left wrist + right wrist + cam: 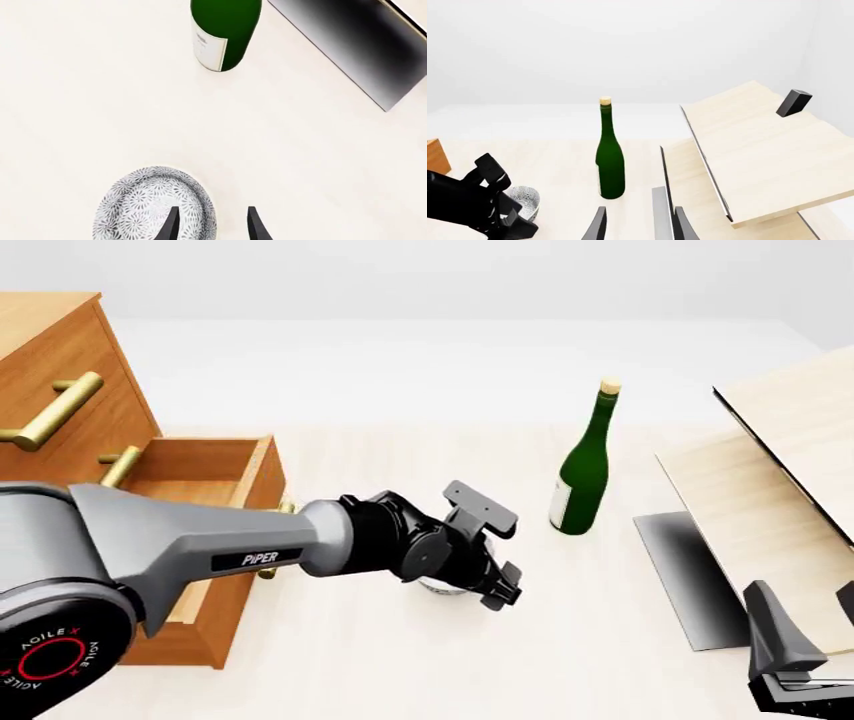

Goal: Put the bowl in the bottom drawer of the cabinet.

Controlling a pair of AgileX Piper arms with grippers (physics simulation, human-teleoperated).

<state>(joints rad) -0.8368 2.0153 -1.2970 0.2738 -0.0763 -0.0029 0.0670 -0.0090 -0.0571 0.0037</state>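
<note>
The white speckled bowl (150,202) sits upright on the pale table, and the front view shows only a sliver of the bowl (438,587) under my left wrist. My left gripper (213,227) is open, one finger (171,226) over the bowl's inside and the other outside its rim. From the front, the left gripper (491,588) points down at the table. The cabinet (60,360) stands at the left with its bottom drawer (200,455) pulled out. My right gripper (805,620) hangs open and holds nothing at the lower right, far from the bowl (527,200).
A green wine bottle (583,475) stands upright just right of the bowl and beyond it. Pale wood boards (774,470) lean over a dark grey plate (681,570) at the right. The bottle (610,162) and boards (760,150) lie ahead of the right gripper (640,227).
</note>
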